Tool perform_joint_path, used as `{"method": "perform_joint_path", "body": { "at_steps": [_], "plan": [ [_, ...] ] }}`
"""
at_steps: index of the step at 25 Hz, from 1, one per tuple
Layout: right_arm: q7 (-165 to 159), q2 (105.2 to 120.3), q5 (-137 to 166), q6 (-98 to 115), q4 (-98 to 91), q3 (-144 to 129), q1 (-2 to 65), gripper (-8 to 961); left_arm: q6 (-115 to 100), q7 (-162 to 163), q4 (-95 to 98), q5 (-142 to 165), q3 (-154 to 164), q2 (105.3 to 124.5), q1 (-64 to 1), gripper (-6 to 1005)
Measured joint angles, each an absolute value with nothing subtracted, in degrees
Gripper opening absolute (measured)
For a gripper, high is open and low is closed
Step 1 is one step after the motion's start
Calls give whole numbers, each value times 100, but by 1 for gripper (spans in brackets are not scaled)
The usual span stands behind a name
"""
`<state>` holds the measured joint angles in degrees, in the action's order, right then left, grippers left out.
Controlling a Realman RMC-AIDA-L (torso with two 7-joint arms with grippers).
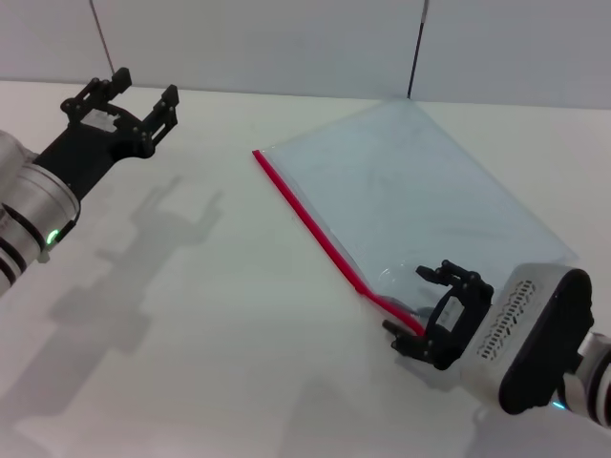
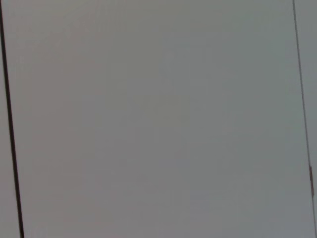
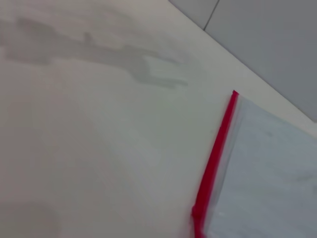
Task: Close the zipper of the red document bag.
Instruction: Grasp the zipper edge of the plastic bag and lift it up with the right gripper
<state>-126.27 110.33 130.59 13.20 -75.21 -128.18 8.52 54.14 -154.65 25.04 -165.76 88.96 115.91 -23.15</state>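
Note:
The red document bag (image 1: 420, 191), a flat pale-blue translucent pouch, lies slanted on the white table (image 1: 210, 315) right of centre. Its zipper (image 1: 315, 229) is a thin red strip along the bag's left long edge. My right gripper (image 1: 425, 310) is low over the near end of that strip. It is open, with one finger on the bag side and the other on the table side. I cannot make out the slider. The right wrist view shows the zipper (image 3: 213, 163) and the bag (image 3: 270, 173) running away toward the wall. My left gripper (image 1: 141, 93) hangs open, raised at the far left, away from the bag.
A grey wall (image 1: 286, 43) with two thin dark vertical lines closes off the table's far edge. The left wrist view shows only that wall (image 2: 158, 119). Shadows of the left arm fall on the bare tabletop left of the bag.

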Motion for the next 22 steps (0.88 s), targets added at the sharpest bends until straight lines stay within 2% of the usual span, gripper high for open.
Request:
{"method": "perform_joint_path", "body": {
  "at_steps": [2,8,16,22],
  "plan": [
    [-12613,11065,13058,1317,-7466,-12772,876,838,5414,-15466,2505,-16576,8900,11593,-2316,675],
    [-12582,11132,13038,1316,-7336,-12683,943,685,5414,-15469,2504,-16576,8899,11603,-2320,675],
    [-12578,11224,13042,1318,-7151,-12434,942,666,5414,-15464,2505,-16576,8893,11601,-2317,675],
    [-12576,11233,13052,1319,-7068,-12397,947,665,5414,-15459,2505,-16576,8894,11601,-2314,675]
  ]
}}
